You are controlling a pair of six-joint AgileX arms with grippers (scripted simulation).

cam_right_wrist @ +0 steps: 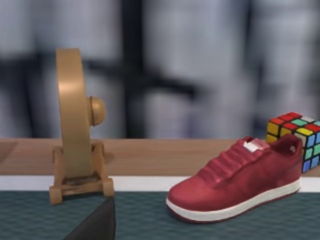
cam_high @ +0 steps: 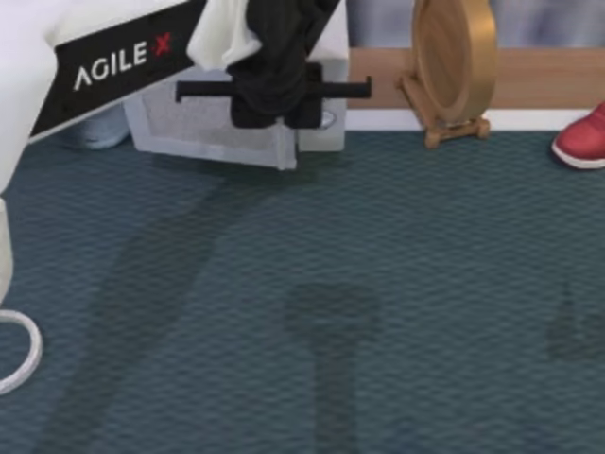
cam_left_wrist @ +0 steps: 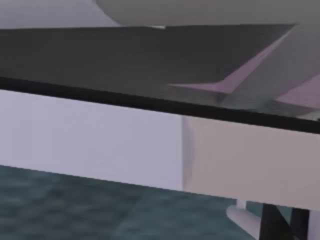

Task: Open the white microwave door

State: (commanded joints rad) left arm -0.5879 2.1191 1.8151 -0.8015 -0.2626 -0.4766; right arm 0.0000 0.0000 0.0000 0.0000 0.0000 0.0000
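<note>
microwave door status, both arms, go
Left gripper at the white microwave door, fingers hidden. Right arm out of the top view. Door looks ajar on the white microwave. Nothing in front of it.

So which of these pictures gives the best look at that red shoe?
The right wrist view: the red shoe shows whole, side-on, with a colourful cube behind it. The top view catches only part of it at the right edge. The left wrist view shows none of it.

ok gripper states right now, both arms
left gripper: at the white microwave door, cannot be told.
right gripper: out of the top view, cannot be told.
</note>
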